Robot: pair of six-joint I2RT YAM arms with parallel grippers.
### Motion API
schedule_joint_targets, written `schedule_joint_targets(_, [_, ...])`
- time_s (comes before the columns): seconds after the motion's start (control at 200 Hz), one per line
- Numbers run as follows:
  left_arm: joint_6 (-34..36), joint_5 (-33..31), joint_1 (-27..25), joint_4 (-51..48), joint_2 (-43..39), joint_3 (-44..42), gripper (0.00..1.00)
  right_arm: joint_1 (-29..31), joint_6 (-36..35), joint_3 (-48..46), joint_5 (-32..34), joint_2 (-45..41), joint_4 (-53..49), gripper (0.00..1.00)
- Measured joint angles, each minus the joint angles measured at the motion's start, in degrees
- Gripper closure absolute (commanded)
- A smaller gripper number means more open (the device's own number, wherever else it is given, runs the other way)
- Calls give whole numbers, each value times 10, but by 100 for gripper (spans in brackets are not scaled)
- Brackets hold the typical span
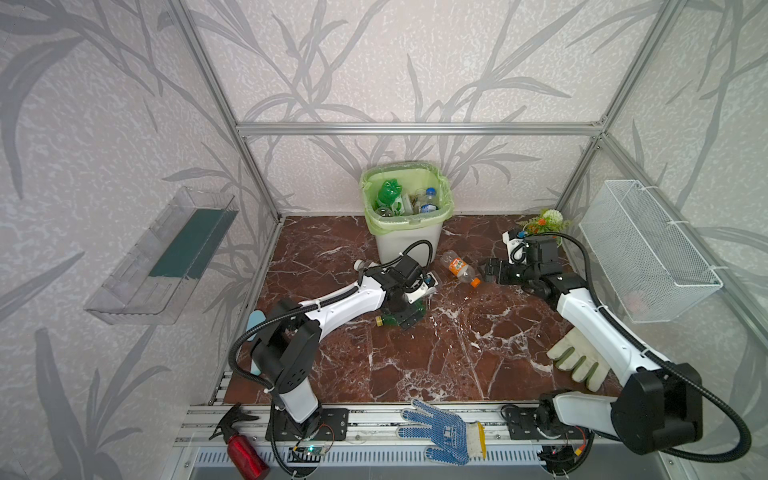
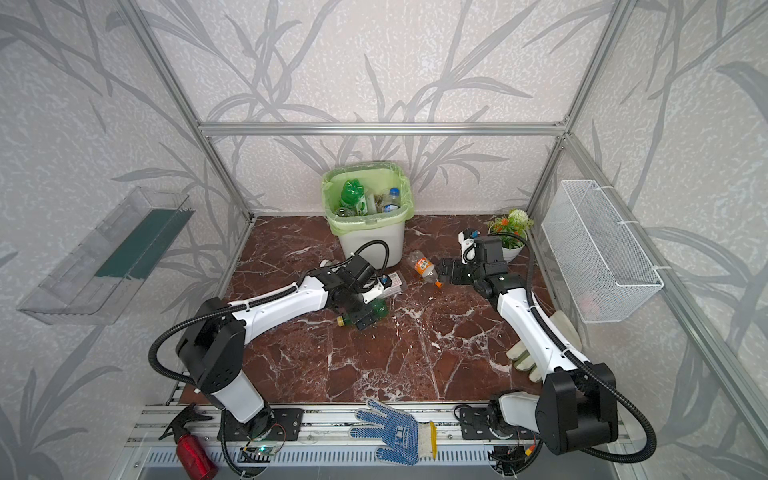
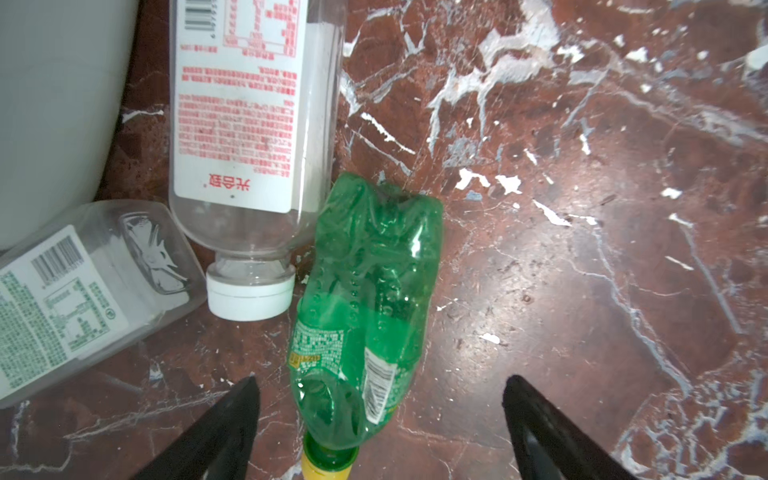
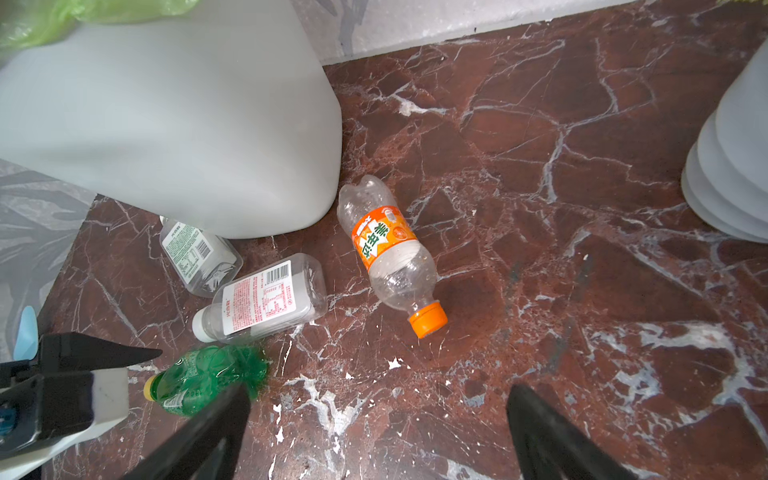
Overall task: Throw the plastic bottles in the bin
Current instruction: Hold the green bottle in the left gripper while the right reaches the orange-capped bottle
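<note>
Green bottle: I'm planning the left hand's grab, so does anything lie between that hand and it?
Nothing visible does. The left hand is open, and the green bottle lies with its capped end between the jaws. The white-capped clear bottle lies close beside, outside them.

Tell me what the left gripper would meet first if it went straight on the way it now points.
Most likely the crushed green bottle, whose neck lies between the open jaws of the left gripper; depth is hard to judge.

Marble top (image 1: 457, 353): bin (image 1: 399, 247), green bottle (image 3: 365, 291), orange-label bottle (image 4: 384, 241), red-label bottle (image 3: 232, 124), green-label bottle (image 3: 62, 299), pot (image 2: 513, 251), glove (image 1: 575, 361).
</note>
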Motion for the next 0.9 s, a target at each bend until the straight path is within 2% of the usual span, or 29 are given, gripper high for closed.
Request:
schedule_joint_targets(0.185, [16, -15, 4, 4, 75, 13, 2, 0, -32, 30, 3, 96, -7, 4])
schedule_joint_targets(0.33, [22, -11, 6, 7, 95, 14, 5, 0, -61, 54, 14, 159, -9, 3])
schedule_joint_targets(0.435, [25, -7, 7, 9, 96, 19, 16, 1, -81, 76, 22, 194, -9, 3])
schedule_joint_targets(0.56, [25, 5, 8, 9, 96, 22, 40, 1, -100, 108, 33, 229, -4, 3])
schedule_joint_targets(0.645, [18, 15, 7, 10, 96, 21, 52, 1, -106, 120, 37, 245, 0, 3])
schedule_joint_targets(0.78, [3, 34, 8, 16, 77, 1, 59, 1, -106, 120, 36, 249, 2, 3])
schedule_joint_targets(0.9, [-10, 45, 8, 15, 35, -26, 59, 1, -103, 113, 35, 248, 11, 3])
